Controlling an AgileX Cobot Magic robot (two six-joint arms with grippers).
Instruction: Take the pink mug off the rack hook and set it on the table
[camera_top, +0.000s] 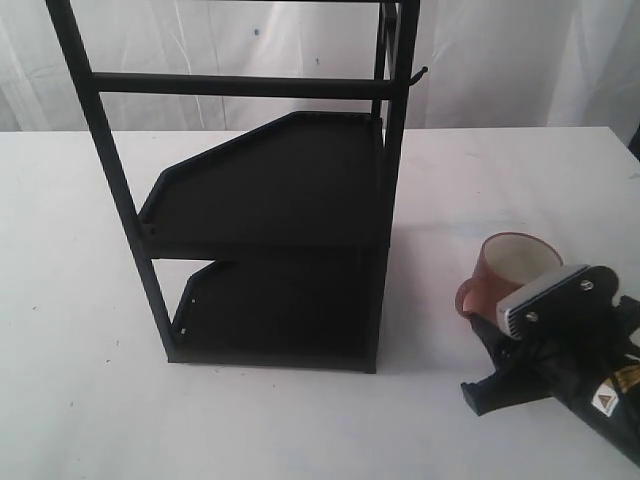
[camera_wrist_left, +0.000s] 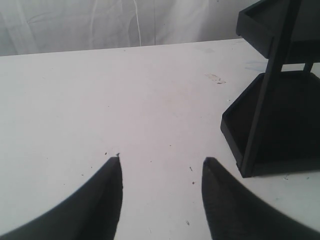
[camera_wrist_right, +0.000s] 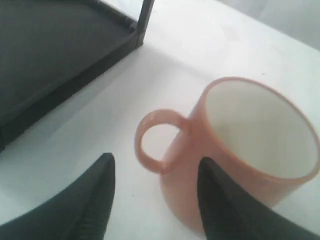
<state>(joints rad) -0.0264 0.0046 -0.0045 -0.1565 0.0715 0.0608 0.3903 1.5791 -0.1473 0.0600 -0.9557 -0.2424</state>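
The bench (camera_top: 300, 430) is wide, flat and white, with a few tiny dark specks (camera_wrist_left: 192, 169) on it, and a white curtain (camera_top: 520, 50) hangs behind it. A tall black rack (camera_top: 120, 200) stands on the bench, toward the left and middle. It has two flat black shelves, one above the other, and a thick bar (camera_top: 240, 85) across the top. The rack hook (camera_top: 419, 72) is a thin little peg that sticks out from the upper post, and nothing hangs on it. The pink mug (camera_top: 503, 272) stands upright on the bench, well to the right of the rack, with its cream inside showing and its loop handle pointing toward the rack. The right claw (camera_wrist_right: 156, 160) is right at the mug, and its two dark fingers (camera_wrist_right: 95, 205) are spread apart. The handle sits beyond the gap between them. One finger crosses in front of the mug's side, and I cannot tell if it touches. The left claw (camera_wrist_left: 162, 160) hangs over a bare part of the bench near the foot of the rack, its fingers wide apart, with nothing between them.
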